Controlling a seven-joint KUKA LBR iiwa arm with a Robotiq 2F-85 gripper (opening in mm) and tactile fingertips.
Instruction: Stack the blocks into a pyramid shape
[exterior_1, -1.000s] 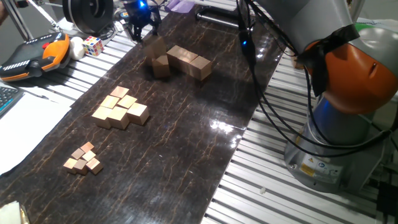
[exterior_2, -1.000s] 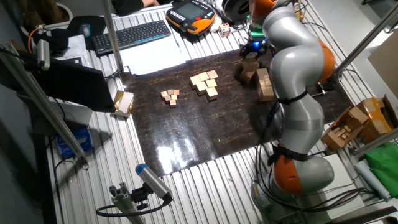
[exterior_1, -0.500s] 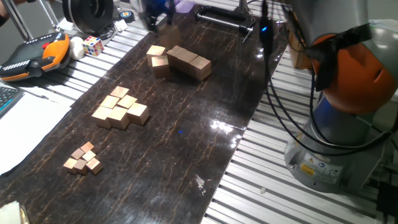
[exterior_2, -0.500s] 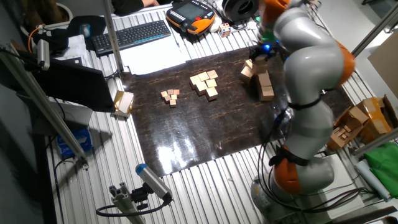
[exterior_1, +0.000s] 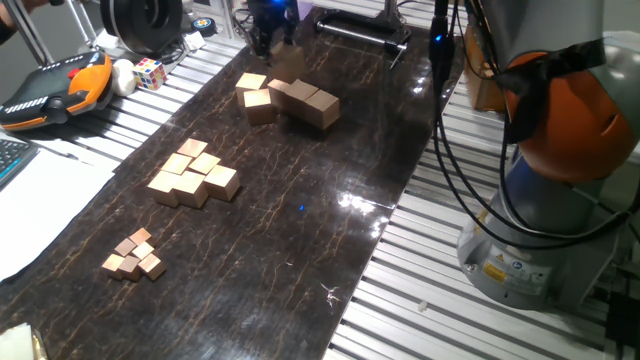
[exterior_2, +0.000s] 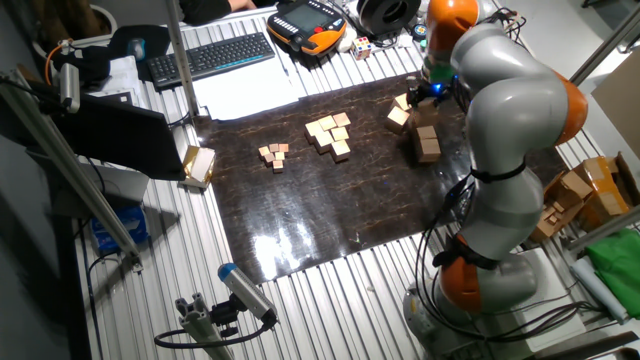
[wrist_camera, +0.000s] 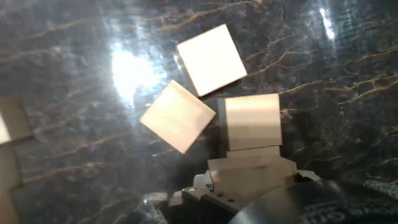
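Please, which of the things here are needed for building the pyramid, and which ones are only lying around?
For the job:
large blocks
held block
gripper

Lying about:
medium cubes
tiny cubes
puzzle cube
pendant
keyboard

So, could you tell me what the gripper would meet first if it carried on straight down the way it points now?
Probably a large block. The gripper is shut on a block, and beneath that large blocks show; two loose blocks lie just to its side, though depth is unclear.
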